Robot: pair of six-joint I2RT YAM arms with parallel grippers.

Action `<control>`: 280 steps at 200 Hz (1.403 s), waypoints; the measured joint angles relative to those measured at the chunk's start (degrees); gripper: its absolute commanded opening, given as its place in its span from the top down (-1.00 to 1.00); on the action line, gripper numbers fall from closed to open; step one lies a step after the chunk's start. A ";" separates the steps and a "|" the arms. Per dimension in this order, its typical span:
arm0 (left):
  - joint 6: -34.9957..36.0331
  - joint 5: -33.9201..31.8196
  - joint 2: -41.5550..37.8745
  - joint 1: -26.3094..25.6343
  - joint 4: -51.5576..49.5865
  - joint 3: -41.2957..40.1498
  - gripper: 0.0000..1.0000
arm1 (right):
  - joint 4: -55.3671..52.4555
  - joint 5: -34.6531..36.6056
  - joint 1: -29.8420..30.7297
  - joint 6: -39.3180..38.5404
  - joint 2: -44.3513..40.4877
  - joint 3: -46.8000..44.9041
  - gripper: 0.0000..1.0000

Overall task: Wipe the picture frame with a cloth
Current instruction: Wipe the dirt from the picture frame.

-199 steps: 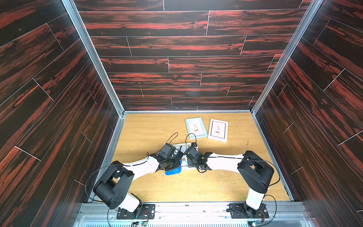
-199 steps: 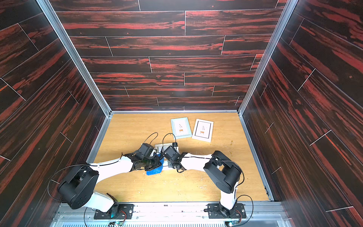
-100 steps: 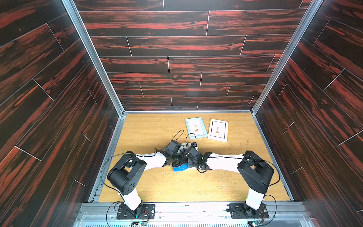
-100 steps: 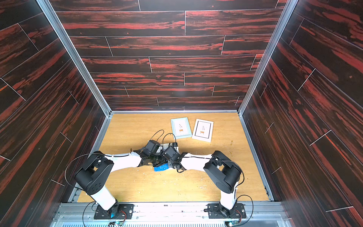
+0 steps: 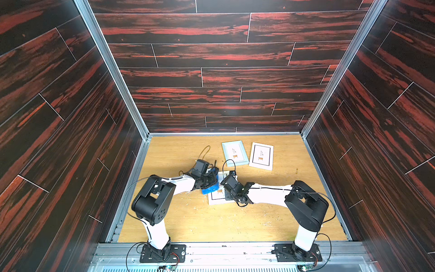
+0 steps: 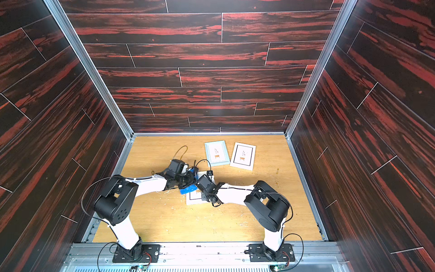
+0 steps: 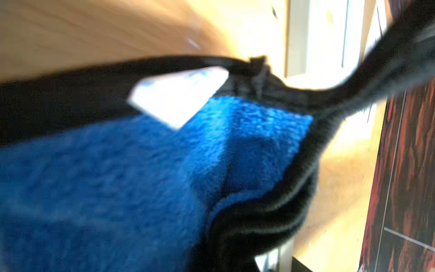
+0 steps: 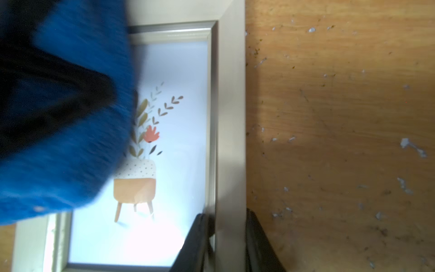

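From where I stood at the 6 o'clock edge of the table, the picture frame lay flat near the middle of the wooden top, picture side up. The cloth sat bunched on the frame's 9 o'clock side, its blue pile covering that part of the glass and spilling just over the edge onto the wood. The left gripper reached in from about 7 o'clock and bore down on it. In the left wrist view the cloth filled about half the picture (black trim, white label and all). The fingers themselves were hidden, so as far as I could tell they were clamped tight on the fabric.

The right gripper came in from about 5 o'clock. Its two dark fingers straddled the frame's 3 o'clock rail, one on the inner side against the glass and one on the outer edge, pinching the rail between them. In the same view the cloth overlapped the printed plant.

Two more frames lay flat towards 12 to 1 o'clock, well apart from the work: a pale blue frame and, just beside it, a white frame with a dark inner border.
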 measured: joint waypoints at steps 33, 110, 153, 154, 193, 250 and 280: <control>-1.64 1.09 4.83 -3.78 3.08 4.55 1.00 | -0.42 0.50 -0.09 0.17 0.00 0.00 0.98; 4.22 0.57 2.47 4.28 -3.52 4.26 1.00 | -0.26 0.68 -0.42 0.04 0.00 0.07 0.98; 4.35 -0.13 7.50 -0.46 -7.28 12.22 1.00 | -0.31 0.70 -0.42 0.07 0.00 0.07 0.98; 4.37 -0.13 7.54 -0.50 -7.28 12.28 1.00 | -0.31 0.70 -0.42 0.07 0.00 0.07 0.98; 5.60 0.20 5.79 1.73 -8.33 9.97 1.00 | -0.26 0.74 -0.42 0.04 0.00 0.07 0.98; 6.51 -0.87 -5.79 2.78 -9.25 -2.73 1.00 | 0.22 0.13 -0.04 -0.37 0.00 0.09 0.98; 6.25 -1.03 -15.65 1.03 -8.68 -11.74 1.00 | 0.11 -0.17 -0.72 -0.55 0.00 0.07 0.98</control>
